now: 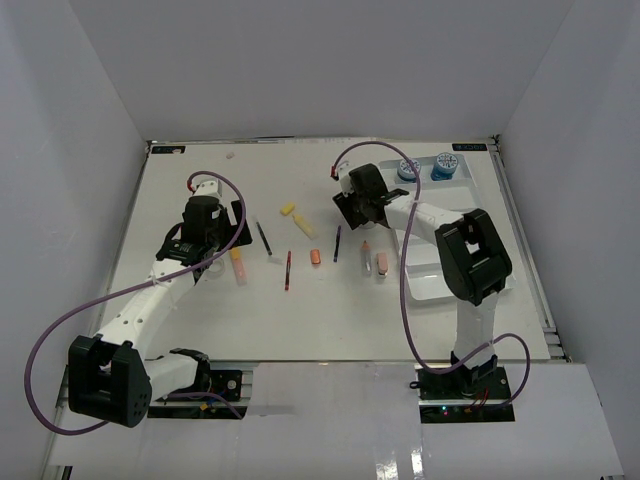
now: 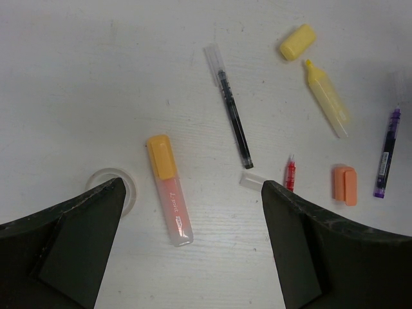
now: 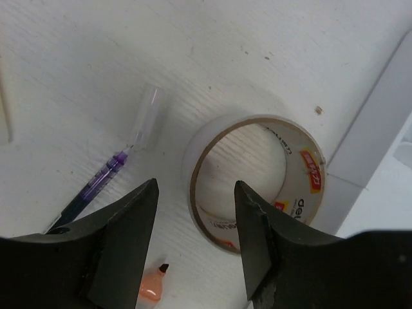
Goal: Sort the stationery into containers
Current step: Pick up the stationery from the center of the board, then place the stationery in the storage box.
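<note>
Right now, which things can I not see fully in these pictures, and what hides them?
Top view: the right arm covers much of the tray, so its compartments cannot be counted.
Left wrist view: the jaws hide part of the clear tape roll and most of the red pen.
Right wrist view: the orange marker shows only its tip between the jaws.

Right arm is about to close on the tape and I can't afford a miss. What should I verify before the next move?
1. Right gripper straddles the tape roll wall, one finger outside, one over the hole: ok.
2. Jaws gripping that wall: not ok, gaps show on both sides.
3. Purple pen clear of the outer finger: cannot tell, its end is hidden behind that finger.
4. Tray rim right beside the roll: ok.
5. Left gripper open, empty, above the orange highlighter: ok.
</note>
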Controlling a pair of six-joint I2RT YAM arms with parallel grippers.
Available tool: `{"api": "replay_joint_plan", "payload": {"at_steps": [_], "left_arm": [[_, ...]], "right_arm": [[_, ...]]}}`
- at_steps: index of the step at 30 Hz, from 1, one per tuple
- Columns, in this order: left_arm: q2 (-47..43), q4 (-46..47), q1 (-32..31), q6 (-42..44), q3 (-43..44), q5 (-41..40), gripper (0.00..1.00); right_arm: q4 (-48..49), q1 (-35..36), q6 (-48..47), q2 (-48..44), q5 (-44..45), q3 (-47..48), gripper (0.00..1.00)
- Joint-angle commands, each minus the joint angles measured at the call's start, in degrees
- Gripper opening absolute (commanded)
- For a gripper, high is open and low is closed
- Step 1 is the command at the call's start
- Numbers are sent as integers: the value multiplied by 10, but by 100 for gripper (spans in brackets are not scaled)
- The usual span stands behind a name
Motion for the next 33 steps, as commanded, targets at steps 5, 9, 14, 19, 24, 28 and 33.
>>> {"api": "replay_joint_plan", "payload": {"at_steps": [5,9,14,19,24,28,33], "left_arm": [[-4,6,3,-2,2,4,98],[-3,6,3,-1,2,4,98],[2,4,3,0,3,4,98],[3,3,3,0,3,3,98],[3,2,3,0,3,3,98],[1,2,3,0,3,4,98],[-3,2,4,-1,3,8,98]], "right_arm": [[24,-9,-13,33,-9,51,46],[24,-10,-19,33,-15,58,33],[18,-11,-26,-5,-25,70,10],[13,-14,-27,-52,-14,76,8],[-2,-52,-8,-86,-1,83,8],[-13,-107,21,-94,14,72,8],[-11,-192,47,-91,-8,53,8]]}}
